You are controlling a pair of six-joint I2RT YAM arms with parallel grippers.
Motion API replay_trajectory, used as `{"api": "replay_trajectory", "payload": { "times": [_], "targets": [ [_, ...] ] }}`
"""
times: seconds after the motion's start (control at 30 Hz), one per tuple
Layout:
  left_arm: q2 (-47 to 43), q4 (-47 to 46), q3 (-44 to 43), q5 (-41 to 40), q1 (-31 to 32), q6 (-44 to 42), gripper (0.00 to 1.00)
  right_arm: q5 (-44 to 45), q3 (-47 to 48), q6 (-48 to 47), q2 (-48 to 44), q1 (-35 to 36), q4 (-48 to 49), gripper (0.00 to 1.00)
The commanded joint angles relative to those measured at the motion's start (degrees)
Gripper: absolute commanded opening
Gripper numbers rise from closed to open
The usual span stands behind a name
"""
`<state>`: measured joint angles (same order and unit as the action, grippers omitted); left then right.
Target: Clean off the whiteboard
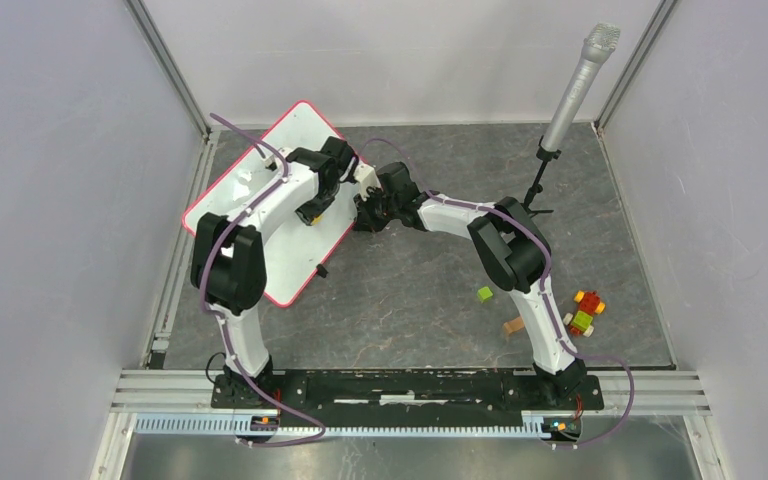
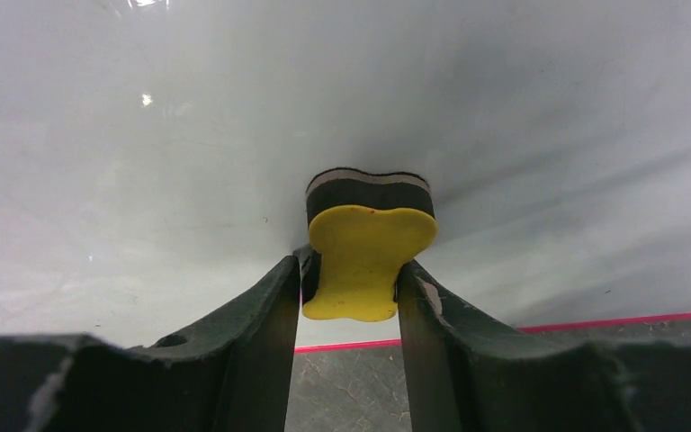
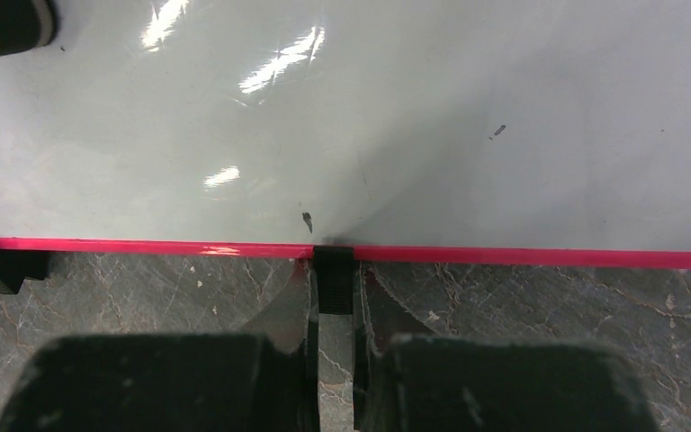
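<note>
Your large white rectangular whiteboard point(image 1: 305, 135), with rounded corners and a thin red-pink rim, lies flat on the grey marbled table point(image 1: 430, 300), in its 10 o'clock part. Its long axis runs on the diagonal, one short end pointing to about 1 o'clock and the other to about 7 o'clock in the top view. Your left gripper point(image 2: 351, 270) is closed to a narrow gap on the yellow-topped, black-based eraser point(image 2: 364, 256), one finger against each side, and the black base is pressed onto the white surface near the long edge that faces 4 o'clock. Your right gripper point(image 3: 333, 281) is pinched fully closed on a small black clip point(image 3: 332, 259) that sits on that same edge, right at the rim. The right wrist view shows you a few tiny dark specks on the glossy surface. A grey microphone point(image 1: 582, 85) on a black stand is at 1 o'clock, and small coloured blocks point(image 1: 582, 312) lie at 4 o'clock.
</note>
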<state>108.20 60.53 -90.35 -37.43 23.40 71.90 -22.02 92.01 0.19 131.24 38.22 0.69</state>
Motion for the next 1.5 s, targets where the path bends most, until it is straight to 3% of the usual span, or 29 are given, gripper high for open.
{"api": "replay_trajectory", "payload": {
  "times": [0.0,0.1,0.27,0.53,0.7,0.87,1.1,1.3,1.47],
  "targets": [
    [-0.18,1.34,-1.02,-4.65,0.19,1.99,0.46,1.11,-0.33,1.89,0.42,-2.1,-3.79,0.0],
    [-1.0,1.24,1.94,-6.06,0.2,0.71,0.35,1.19,-0.43,1.86,0.39,-2.19,-3.77,0.0],
    [-3.82,0.42,8.75,-8.69,0.37,-4.53,0.27,1.1,-0.42,1.87,0.34,-2.2,-3.68,0.0],
    [-15.58,-5.81,28.72,-10.27,3.63,-5.43,0.26,0.9,-0.34,2.26,0.66,-2.19,-3.48,0.0],
    [-18.65,-8.1,35.65,-11.35,7.36,-2.9,0.26,0.78,-0.26,2.59,0.84,-2.23,-3.5,0.0],
    [-17.01,-10.53,34.12,-11.73,7.54,-3.48,0.26,0.3,-0.27,3.08,1.12,-2.13,-3.23,0.0],
    [-15.21,-21.51,29.77,-9.37,7.54,-6.73,0.23,0.13,0.0,3.12,1.38,-1.7,-3.19,0.0],
    [-9.41,-21.77,25.15,-8.19,7.67,-5.99,0.22,0.31,0.01,2.86,1.21,-1.66,-3.4,0.0],
    [-11.04,-20.79,26.99,-12.4,7.65,-5.56,0.22,0.39,0.01,2.82,1.17,-1.65,-3.38,0.0]
  ]
}}
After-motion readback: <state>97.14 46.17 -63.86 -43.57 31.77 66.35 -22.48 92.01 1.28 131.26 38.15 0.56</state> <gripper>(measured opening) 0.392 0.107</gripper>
